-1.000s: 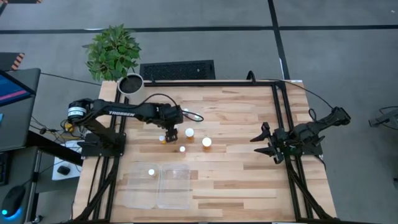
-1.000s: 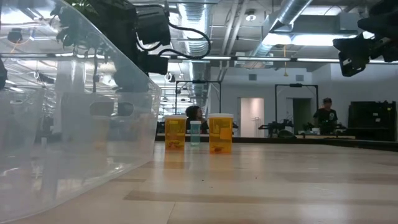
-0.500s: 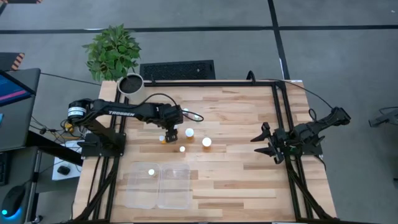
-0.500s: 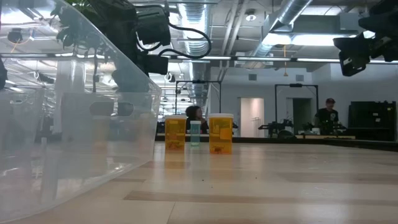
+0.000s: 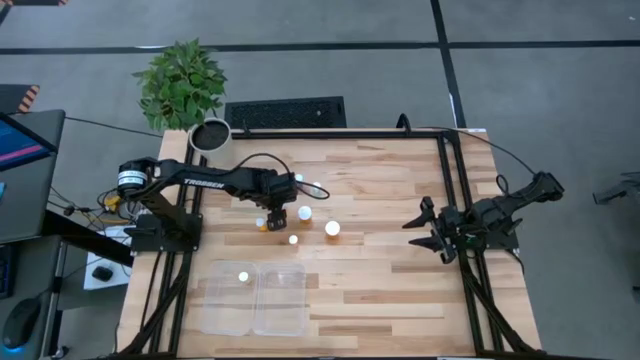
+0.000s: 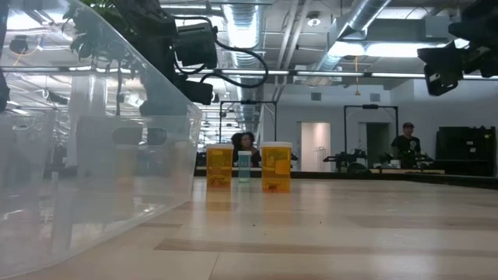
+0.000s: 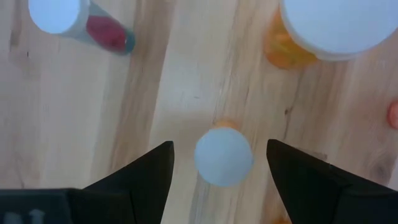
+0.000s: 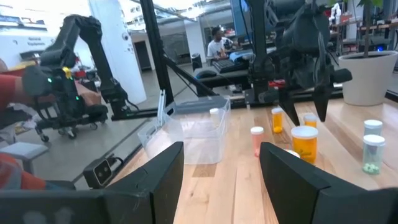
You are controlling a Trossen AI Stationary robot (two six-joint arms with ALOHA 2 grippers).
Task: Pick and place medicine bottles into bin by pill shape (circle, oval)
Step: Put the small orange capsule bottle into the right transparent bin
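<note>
My left gripper (image 5: 281, 214) is open and hovers over a group of bottles on the table. In the left wrist view its fingers stand either side of a small orange bottle with a white cap (image 7: 224, 155), touching nothing. A big orange bottle (image 7: 329, 25) and a clear bottle with red pills (image 7: 74, 22) stand beyond it. More white-capped bottles (image 5: 332, 229) (image 5: 293, 240) stand nearby. The clear two-compartment bin (image 5: 270, 310) lies near the front edge, with one bottle (image 5: 242, 277) in its left compartment. My right gripper (image 5: 422, 229) is open and empty at the right.
A white plant pot (image 5: 210, 135) and a leafy plant (image 5: 182, 80) stand at the far left corner, and a black grille (image 5: 285, 112) lies behind the table. Two clear bottles, one with green pills (image 8: 372, 152) and one with red, stand behind the big orange bottles. People show in the room behind (image 6: 406, 140).
My left gripper has shifted a little toward the table's right edge, above the group of bottles, staying open. The bottles have kept their places.
</note>
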